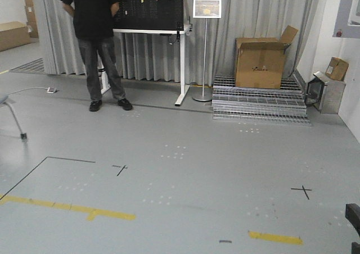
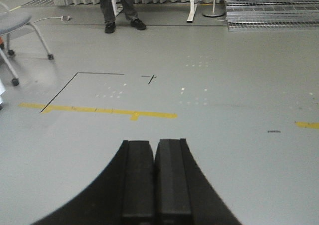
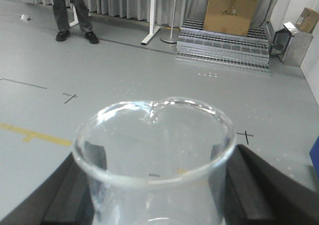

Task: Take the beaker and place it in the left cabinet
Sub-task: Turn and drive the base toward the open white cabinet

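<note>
In the right wrist view my right gripper (image 3: 154, 185) is shut on the clear glass beaker (image 3: 152, 145). Its black fingers (image 3: 259, 185) press on both sides below the rim, and the pour lip points away from the camera. The beaker is held up in the air over the grey floor. In the left wrist view my left gripper (image 2: 153, 155) is shut and empty, its two black pads touching, also over the floor. The left cabinet is out of view in all frames. In the front view a black bit of an arm (image 1: 353, 217) shows at the lower right edge.
A person in black (image 1: 95, 35) stands by a white desk (image 1: 163, 40) at the back. A sign stand (image 1: 205, 51), a cardboard box (image 1: 260, 60) on metal grates (image 1: 259, 99) and a metal box (image 1: 326, 91) stand at the right. A chair (image 2: 20, 31) is at the left. Yellow tape (image 1: 67, 206) marks the floor.
</note>
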You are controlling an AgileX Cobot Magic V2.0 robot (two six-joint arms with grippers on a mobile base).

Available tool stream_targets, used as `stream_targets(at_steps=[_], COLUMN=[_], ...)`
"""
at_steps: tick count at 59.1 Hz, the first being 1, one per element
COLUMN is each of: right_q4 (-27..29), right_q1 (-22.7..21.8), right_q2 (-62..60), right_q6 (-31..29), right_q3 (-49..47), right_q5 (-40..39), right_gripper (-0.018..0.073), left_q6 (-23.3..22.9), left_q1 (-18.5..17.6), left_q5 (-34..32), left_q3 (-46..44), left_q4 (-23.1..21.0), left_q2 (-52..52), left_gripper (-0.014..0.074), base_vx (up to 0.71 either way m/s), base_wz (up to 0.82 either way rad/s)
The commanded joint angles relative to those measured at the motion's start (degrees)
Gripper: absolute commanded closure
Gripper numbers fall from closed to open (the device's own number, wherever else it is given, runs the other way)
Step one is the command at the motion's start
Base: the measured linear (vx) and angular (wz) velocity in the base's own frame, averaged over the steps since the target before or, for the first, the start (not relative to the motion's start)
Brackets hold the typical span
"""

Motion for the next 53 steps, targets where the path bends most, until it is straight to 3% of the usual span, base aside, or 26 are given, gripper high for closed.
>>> stream_targets(at_steps=[1, 53], right_q4=[-0.45, -0.45], right_q1=[-0.38, -0.38], right_q2=[-0.29, -0.29], right_q6=[-0.44, -0.44], right_q3=[-1.86, -1.86], right_q5=[-3.77, -3.82], right_gripper=[0.0561, 0.0561], left_q6=[-0.23, -0.23], left_q1=[-0.31, -0.31], left_q5=[-4.29, -4.29], left_q3=[-0.89, -0.89], left_q4=[0.19, 0.19], left_q2=[-0.56, -0.56], left_gripper=[0.0593, 0.0593], base_vx=[0.77, 0.76], base_wz=[-0.13, -0.11])
